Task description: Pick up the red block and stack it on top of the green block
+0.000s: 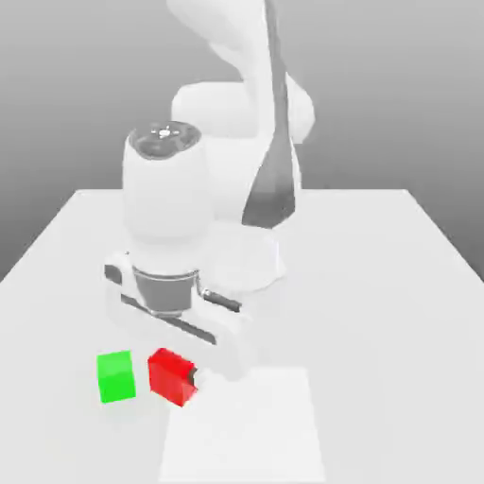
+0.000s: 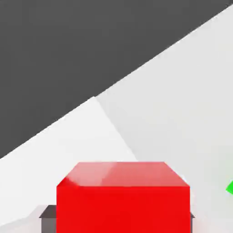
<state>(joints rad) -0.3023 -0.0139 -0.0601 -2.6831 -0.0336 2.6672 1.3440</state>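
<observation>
The red block (image 1: pixel 167 371) sits low at the table's front, just to the exterior view's right of the green block (image 1: pixel 115 376), with a narrow gap between them. My gripper (image 1: pixel 178 378) reaches down from the white hand and is shut on the red block; one dark finger (image 1: pixel 196 380) shows at its right face. In the hand view the red block (image 2: pixel 123 200) stands between my two dark fingertips (image 2: pixel 47 218), and a corner of the green block (image 2: pixel 230 187) shows at the frame's edge.
The white table (image 1: pixel 378 284) carries a lighter square patch (image 1: pixel 246 430) at the front, under and beside the blocks. The arm's base (image 1: pixel 255 255) rises behind the hand. The table's edges run along both sides.
</observation>
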